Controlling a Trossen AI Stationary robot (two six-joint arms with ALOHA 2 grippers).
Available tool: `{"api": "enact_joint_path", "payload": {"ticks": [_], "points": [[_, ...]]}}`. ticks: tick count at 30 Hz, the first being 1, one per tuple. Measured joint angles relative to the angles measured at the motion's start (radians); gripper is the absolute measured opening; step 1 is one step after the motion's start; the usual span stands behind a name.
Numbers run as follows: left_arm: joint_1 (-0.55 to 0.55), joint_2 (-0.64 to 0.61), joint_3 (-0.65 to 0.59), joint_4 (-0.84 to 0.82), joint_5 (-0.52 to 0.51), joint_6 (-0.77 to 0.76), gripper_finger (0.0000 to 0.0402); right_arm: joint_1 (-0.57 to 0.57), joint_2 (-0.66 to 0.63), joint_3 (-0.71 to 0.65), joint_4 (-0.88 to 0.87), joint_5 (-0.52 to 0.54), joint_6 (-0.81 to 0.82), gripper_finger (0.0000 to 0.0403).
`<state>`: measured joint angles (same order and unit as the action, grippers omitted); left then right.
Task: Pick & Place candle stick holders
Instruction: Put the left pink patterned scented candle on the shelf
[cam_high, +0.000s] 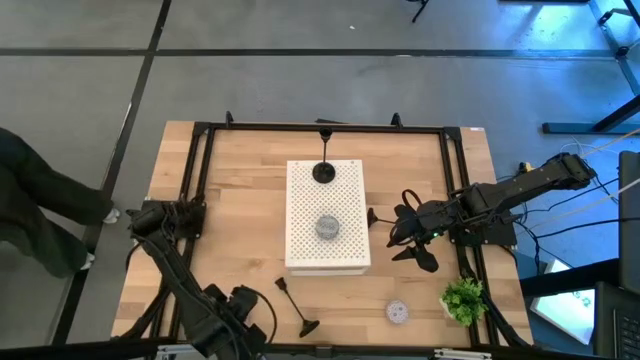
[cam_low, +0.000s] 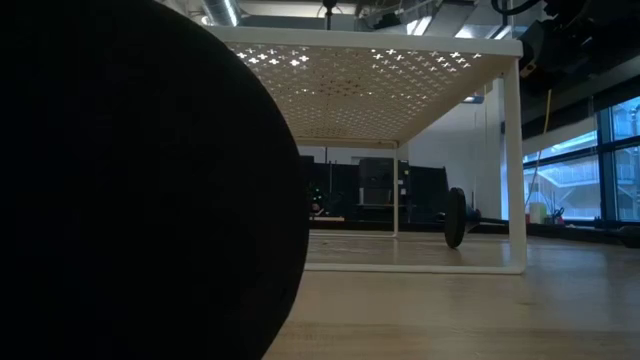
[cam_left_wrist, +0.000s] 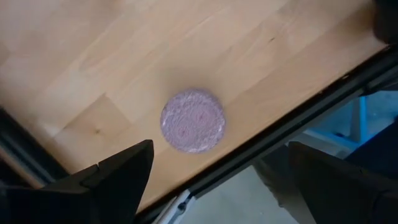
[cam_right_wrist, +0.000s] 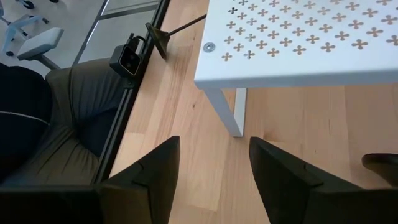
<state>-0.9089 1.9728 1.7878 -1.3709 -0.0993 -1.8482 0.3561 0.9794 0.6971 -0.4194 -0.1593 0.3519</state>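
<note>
A lavender puck (cam_left_wrist: 193, 120) lies flat on the wood by the table's near edge. My left gripper (cam_left_wrist: 221, 149) hangs open above it, pointing down, at the near left (cam_high: 232, 316). On the white board (cam_high: 327, 215) a black holder (cam_high: 324, 172) stands on its round base, and a grey puck (cam_high: 328, 227) lies flat. Another black holder (cam_high: 297, 308) lies on its side near the front edge; its base fills the low view's left (cam_low: 130, 180). A pale puck (cam_high: 397, 312) lies near the front right. My right gripper (cam_right_wrist: 214, 142) waits open, right of the board (cam_high: 400, 240).
A small green plant (cam_high: 463, 298) stands at the near right corner. A black frame rail (cam_left_wrist: 292, 127) runs along the table's edge close to the lavender puck. The board stands on thin white legs (cam_right_wrist: 233, 112). A dark disc (cam_low: 455, 215) stands on edge beyond the board.
</note>
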Motion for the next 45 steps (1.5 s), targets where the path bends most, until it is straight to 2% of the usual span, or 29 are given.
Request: {"api": "enact_joint_path", "payload": {"ticks": [7,15,21,31,35,39,42,45], "points": [[0.013,0.000,0.000,0.006,-0.010,0.035,0.0397,0.000,0.000,0.000,0.000,0.000,0.000,0.0195],[-0.004,0.003,0.001,-0.051,-0.062,0.032,0.0400,0.000,0.000,0.000,-0.001,0.000,-0.001,0.0195],[-0.020,0.056,0.001,-0.121,0.022,0.002,0.0400,0.000,0.000,0.000,-0.001,0.000,-0.001,0.0195],[-0.012,0.080,-0.002,-0.059,0.004,0.026,0.0400,0.000,0.000,0.000,0.018,0.000,-0.001,0.0195],[-0.022,0.054,-0.121,0.045,0.031,0.017,0.0400,0.000,0.000,0.000,0.019,0.000,-0.001,0.0195],[-0.045,-0.018,-0.338,0.287,0.080,-0.022,0.0400,0.000,0.000,0.000,0.019,0.000,-0.002,0.0195],[-0.059,-0.101,-0.440,0.369,0.027,-0.068,0.0400,0.000,0.000,0.000,0.020,0.001,-0.008,0.0195],[-0.068,-0.169,-0.489,0.413,-0.048,-0.097,0.0400,-0.001,0.000,0.000,0.025,0.001,-0.016,0.0195]]}}
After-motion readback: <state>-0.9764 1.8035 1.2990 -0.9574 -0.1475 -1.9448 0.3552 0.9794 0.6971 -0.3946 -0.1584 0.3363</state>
